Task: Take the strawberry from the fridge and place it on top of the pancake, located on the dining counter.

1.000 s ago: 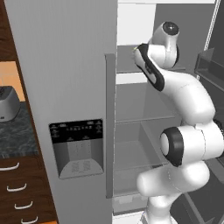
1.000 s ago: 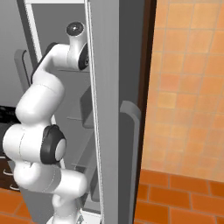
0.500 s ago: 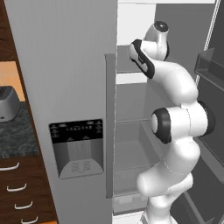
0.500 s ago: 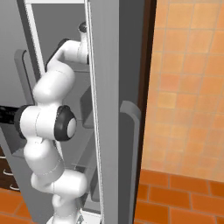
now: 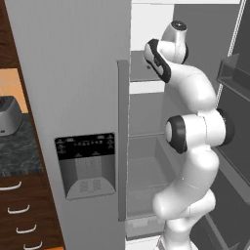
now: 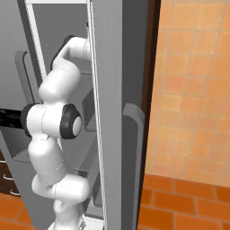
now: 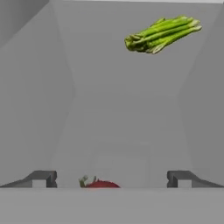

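**Strawberry low between the wide pincer tips, inside the fridge**

The strawberry lies on the pale grey floor of a fridge shelf, at the very bottom of the hand view, where just its dark-red rounded top and a bit of green-white leaf at its left show. It sits between the two dark fingertips, nearer the left one and touching neither. The pincer stands wide, with nothing in it.

Farther back on the same shelf, up and to the right in the hand view, lies a small bunch of green stalks, well apart from the berry and angled across the shelf. Plain grey walls close the compartment in on both sides and behind.

The fridge is tall and grey. Its left door is shut and carries a long vertical handle and a black dispenser panel. The right door stands open, its edge toward the right base view. The white arm reaches up into an upper compartment, with shelves and a drawer below it.

Left of the fridge is a dark-topped counter over dark wood drawers, with a grey appliance on it. On the right are an orange tiled wall and floor.
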